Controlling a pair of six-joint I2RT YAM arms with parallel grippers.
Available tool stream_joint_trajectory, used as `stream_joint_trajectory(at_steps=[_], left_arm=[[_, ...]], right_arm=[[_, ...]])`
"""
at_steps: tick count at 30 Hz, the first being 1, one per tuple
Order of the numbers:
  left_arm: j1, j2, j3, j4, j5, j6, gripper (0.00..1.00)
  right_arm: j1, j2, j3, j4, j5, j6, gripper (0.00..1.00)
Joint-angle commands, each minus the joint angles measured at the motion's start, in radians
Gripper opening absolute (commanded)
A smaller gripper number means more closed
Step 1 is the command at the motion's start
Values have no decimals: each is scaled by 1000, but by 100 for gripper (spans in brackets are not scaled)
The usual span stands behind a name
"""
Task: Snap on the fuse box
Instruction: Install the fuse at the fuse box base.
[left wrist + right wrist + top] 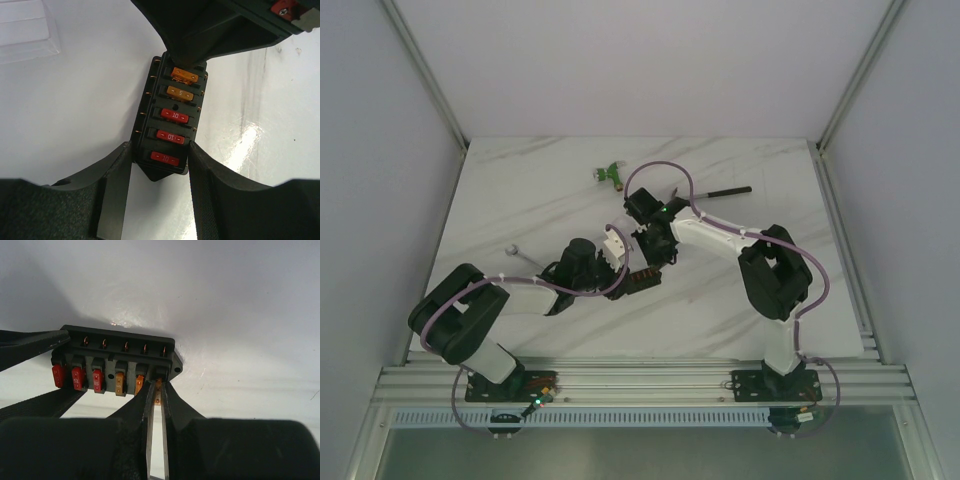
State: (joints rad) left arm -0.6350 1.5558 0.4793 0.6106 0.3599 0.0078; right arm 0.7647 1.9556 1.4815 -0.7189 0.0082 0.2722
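Black plastic fuse box (170,115), at the centre of the white table (520,200) in the top view, is clamped at one end by the left gripper (160,156), apparently to steady it. The right gripper (157,386) pinches an orange fuse (158,396) at the end slot, probably to seat it.

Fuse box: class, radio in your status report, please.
Left gripper clamps fuse box. Right gripper pinches orange fuse at end slot. No obstruction seen.
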Motion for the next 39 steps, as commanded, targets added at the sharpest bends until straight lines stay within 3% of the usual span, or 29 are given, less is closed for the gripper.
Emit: stream_joint_trajectory(at_steps=[1,15,34,39], left_arm=[[3,25,-2,6,13,-10,42],[34,50,7,5,24,-40,23],[34,49,10,-3,19,-38,21],[32,58,20,-17,25,-31,22]], right_arm=[[1,13,-14,-28,11,-5,0],[1,0,-204,50,29,-27,0],[7,117,-355,81,36,-11,0],[21,76,-301,82,17,-22,0]])
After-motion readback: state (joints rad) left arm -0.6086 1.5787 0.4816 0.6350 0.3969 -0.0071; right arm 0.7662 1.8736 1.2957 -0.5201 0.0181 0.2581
